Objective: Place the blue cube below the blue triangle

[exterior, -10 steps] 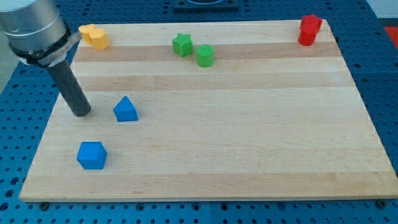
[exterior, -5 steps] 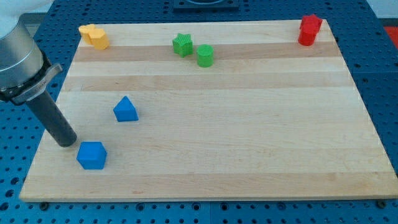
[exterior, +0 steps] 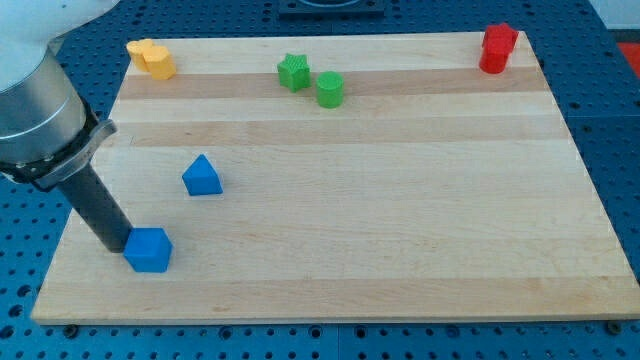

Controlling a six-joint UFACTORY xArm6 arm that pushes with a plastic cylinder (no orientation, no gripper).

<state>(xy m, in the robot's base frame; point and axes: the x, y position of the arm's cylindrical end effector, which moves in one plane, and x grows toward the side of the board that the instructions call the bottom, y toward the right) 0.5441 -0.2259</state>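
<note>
No jaws are carried by this arm, so nothing can be opened, closed or gripped; only a dark rod is seen, and my tip [exterior: 116, 246] is placed on the wooden board [exterior: 400, 250] near its lower left corner. Directly at the right of my tip, touching it or almost touching it, the blue cube [exterior: 148, 250] is found. The blue triangle [exterior: 202, 176] is seen above the tip and further to the right, apart from the cube. The cube is therefore already lower than the triangle, but it is set somewhat to the view's left of it.

The cube is judged to be small, light and stiff, and the board looks smooth, so it will probably slide easily and may turn if it is pushed off its centre. It cannot be taken hold of; the contact should be made on the middle of its left face, and a short, gentle push to the right is thought enough.

Far from the tip, at the view's top, a yellow block [exterior: 151, 58], a green star [exterior: 293, 72], a green cylinder [exterior: 330, 89] and a red block [exterior: 497, 48] are seen.
</note>
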